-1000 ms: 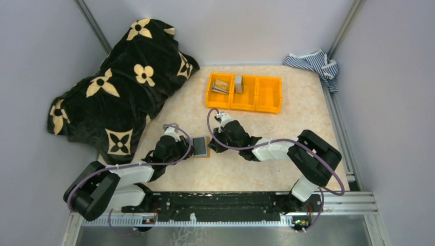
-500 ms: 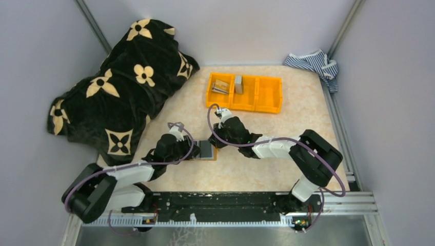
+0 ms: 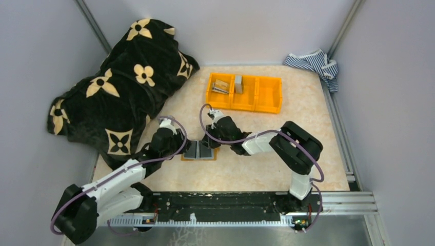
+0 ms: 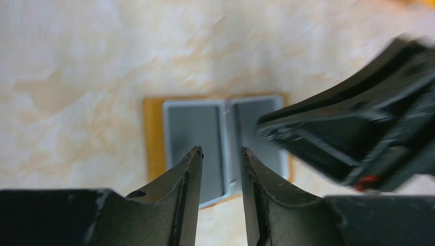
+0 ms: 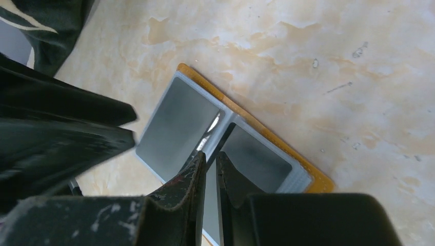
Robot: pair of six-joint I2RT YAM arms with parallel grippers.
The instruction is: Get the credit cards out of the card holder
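We see the card holder (image 3: 200,150) lying open and flat on the table (image 3: 267,169), grey side up, in the middle between the two arms. A moment ago it was still half folded. The left gripper (image 4: 220,151) hangs over it, fingers apart, holding nothing. The right gripper (image 5: 209,155) points at the fold, fingers just a crack apart. We think the cards can come out next.

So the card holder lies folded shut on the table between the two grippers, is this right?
Not quite. The card holder does lie on the table between the left gripper and the right gripper, but it is spread open, grey-blue inside facing up. The right wrist view shows this.
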